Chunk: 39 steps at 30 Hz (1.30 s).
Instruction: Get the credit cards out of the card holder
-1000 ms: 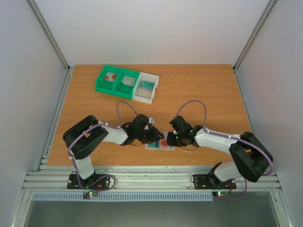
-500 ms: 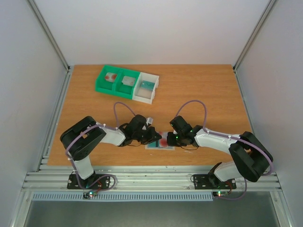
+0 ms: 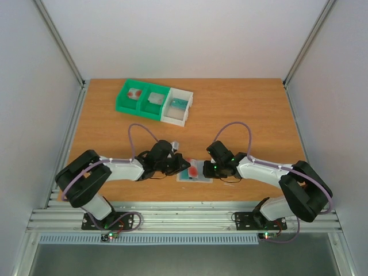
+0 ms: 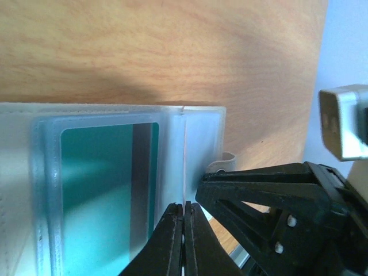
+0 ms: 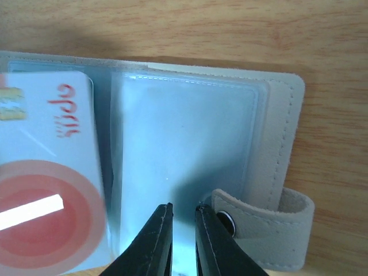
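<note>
The card holder (image 3: 202, 176) lies open near the table's front edge, a pale translucent sleeve (image 5: 190, 132) with a snap tab (image 5: 270, 230). A white credit card with red marks (image 5: 46, 172) shows blurred over its left panel. A teal card (image 4: 98, 190) sits in another pocket. My left gripper (image 4: 184, 204) (image 3: 185, 167) is shut at the holder's fold (image 4: 195, 132) on a thin white edge seen edge-on, which I take for the white card. My right gripper (image 5: 183, 207) (image 3: 205, 170) rests its tips on the clear right panel beside the tab, jaws a little apart with nothing between them.
A green-and-white compartment tray (image 3: 154, 102) with small items stands at the back left. The holder lies close to the table's near edge (image 3: 190, 198). The two grippers sit tip to tip, the right one's fingers (image 4: 276, 195) crossing the left wrist view.
The left jaws closed from slightly apart. The left arm's elbow swung out to the left and its gripper drew a little left. The right arm has not moved.
</note>
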### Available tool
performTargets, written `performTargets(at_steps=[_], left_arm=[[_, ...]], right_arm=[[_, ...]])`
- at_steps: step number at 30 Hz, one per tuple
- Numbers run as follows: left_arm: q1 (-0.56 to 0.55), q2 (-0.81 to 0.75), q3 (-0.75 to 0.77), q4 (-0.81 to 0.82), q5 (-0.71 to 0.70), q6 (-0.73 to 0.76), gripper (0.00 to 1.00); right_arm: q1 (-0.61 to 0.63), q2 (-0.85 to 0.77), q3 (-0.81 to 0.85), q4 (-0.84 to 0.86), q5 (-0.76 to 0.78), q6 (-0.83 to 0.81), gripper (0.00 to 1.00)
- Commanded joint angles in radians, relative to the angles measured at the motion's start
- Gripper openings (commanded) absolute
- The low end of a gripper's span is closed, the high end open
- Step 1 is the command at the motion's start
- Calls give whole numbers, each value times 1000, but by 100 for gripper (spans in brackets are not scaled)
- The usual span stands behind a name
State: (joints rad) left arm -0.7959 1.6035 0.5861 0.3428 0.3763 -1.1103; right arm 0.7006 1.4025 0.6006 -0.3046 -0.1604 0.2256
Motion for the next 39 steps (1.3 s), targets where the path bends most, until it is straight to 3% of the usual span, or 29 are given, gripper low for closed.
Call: performTargets(at_steps=[1, 9, 15, 21, 23, 28, 31, 39], left_arm=[[9, -101, -21, -68, -89, 45, 0], [32, -331, -34, -246, -218, 105, 0], [68, -564, -14, -437, -355, 181, 1], [122, -739, 64, -620, -510, 282, 0], [131, -776, 91, -668, -593, 314, 0], [164, -820, 133, -662, -744, 384, 0], [210, -791, 173, -656, -766, 424, 0], [431, -630, 219, -512, -624, 386, 0]], right_arm=[[-5, -45, 13, -59, 13, -5, 16], [-6, -197, 58, -168, 2, 18, 31], [-5, -273, 133, -263, 6, 9, 60], [-5, -334, 171, -287, -24, 4, 83], [-5, -339, 189, -293, -53, -3, 97], [-5, -352, 223, -327, -64, -17, 98], [-4, -361, 237, -350, -57, -36, 98], [-5, -375, 244, -368, -25, -62, 98]])
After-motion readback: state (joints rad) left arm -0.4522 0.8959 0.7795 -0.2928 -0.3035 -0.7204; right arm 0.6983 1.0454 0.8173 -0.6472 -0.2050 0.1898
